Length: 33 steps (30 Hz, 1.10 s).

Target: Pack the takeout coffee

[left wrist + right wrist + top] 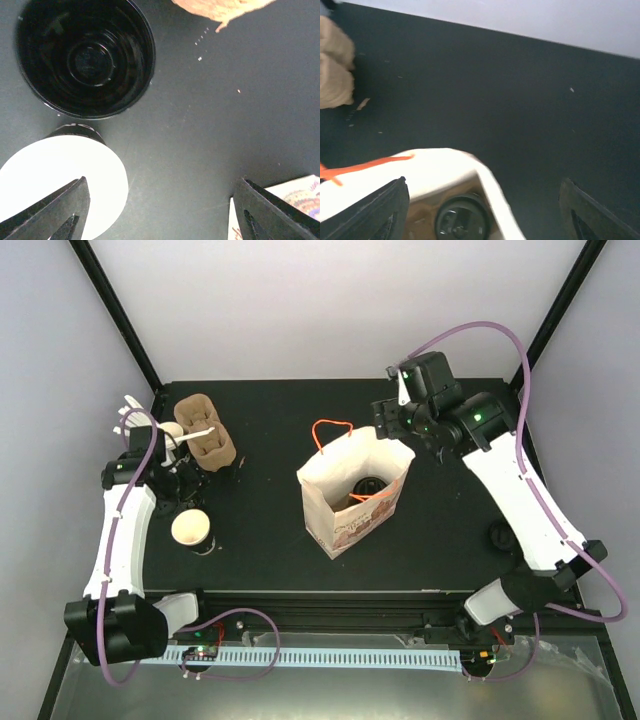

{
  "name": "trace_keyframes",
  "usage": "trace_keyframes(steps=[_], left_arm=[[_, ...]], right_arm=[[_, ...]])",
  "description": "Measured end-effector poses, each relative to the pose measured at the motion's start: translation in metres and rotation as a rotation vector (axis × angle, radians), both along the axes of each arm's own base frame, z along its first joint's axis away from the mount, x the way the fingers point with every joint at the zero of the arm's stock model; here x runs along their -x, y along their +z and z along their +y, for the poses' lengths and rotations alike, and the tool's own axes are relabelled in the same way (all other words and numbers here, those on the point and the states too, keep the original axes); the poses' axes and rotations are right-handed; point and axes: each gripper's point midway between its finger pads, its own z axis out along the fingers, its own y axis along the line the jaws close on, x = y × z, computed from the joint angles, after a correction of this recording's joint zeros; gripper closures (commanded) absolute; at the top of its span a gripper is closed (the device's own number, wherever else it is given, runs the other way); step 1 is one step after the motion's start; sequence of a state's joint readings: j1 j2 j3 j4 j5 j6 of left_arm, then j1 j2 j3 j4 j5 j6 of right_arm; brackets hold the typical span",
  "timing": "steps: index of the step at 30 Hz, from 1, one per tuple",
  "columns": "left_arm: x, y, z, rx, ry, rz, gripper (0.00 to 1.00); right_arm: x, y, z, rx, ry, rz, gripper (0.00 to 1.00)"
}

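Two robot arms work at a black table [270, 420], seen from overhead and from each wrist. The left end effector [162, 192] hangs low over the table with its fingers spread wide and nothing held between them. Just ahead of it, on the side of the finger at the left of its wrist view, is a round black lid [85, 55]. Whether a cup stands under this lid cannot be told. A lidless cup [60, 180], black outside and pale inside, stands right beside that same finger, partly under it and not gripped. Farther ahead lies a brown pulp carrier [208, 438], with a stirrer cup [172, 433] next to it. The right end effector [482, 195] hovers over the far corner of a white paper bag [445, 165] with orange handles, which stands upright and open in the middle of the table. Its fingers are also wide apart and grip nothing. Below it and a little back toward the arm's base, a lidded cup [462, 220] sits upright inside the bag with its top facing up.
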<state>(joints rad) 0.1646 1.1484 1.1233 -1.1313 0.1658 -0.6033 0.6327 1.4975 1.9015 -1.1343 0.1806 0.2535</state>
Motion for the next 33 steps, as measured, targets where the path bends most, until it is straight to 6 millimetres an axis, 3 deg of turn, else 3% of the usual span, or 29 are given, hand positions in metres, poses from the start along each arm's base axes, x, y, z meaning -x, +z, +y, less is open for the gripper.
trace_keyframes(steps=[3,6,12,15,17,21,22,27,31,33], left_arm=[[0.001,-0.002,-0.006,0.031,-0.019,0.003,0.19],[0.002,-0.002,-0.01,0.05,-0.032,-0.001,0.18],[0.002,0.0,-0.015,0.073,-0.055,-0.007,0.18],[0.002,0.0,-0.018,0.085,-0.065,-0.01,0.18],[0.002,0.0,-0.019,0.088,-0.068,-0.011,0.18],[0.002,0.001,-0.019,0.088,-0.076,-0.012,0.17],[0.002,0.001,-0.019,0.088,-0.077,-0.013,0.17],[-0.003,0.005,-0.019,0.084,-0.083,-0.023,0.17],[-0.01,0.012,-0.017,0.079,-0.088,-0.037,0.17],[-0.012,0.014,-0.017,0.077,-0.09,-0.04,0.17]], right_arm=[[-0.012,-0.015,-0.023,0.038,-0.062,0.052,0.24],[-0.013,-0.04,-0.029,0.062,-0.063,0.14,0.38],[-0.024,-0.094,-0.014,0.105,-0.014,0.311,0.49],[-0.028,-0.108,-0.007,0.112,0.005,0.345,0.54],[-0.031,-0.111,-0.005,0.117,0.012,0.348,0.63],[-0.045,-0.114,0.0,0.146,0.031,0.334,0.95],[-0.049,-0.116,0.001,0.155,0.032,0.332,0.98],[-0.075,-0.114,0.006,0.177,0.012,0.292,0.99],[-0.103,-0.093,0.005,0.149,-0.038,0.213,0.98],[-0.119,-0.081,-0.001,0.133,-0.087,0.171,0.93]])
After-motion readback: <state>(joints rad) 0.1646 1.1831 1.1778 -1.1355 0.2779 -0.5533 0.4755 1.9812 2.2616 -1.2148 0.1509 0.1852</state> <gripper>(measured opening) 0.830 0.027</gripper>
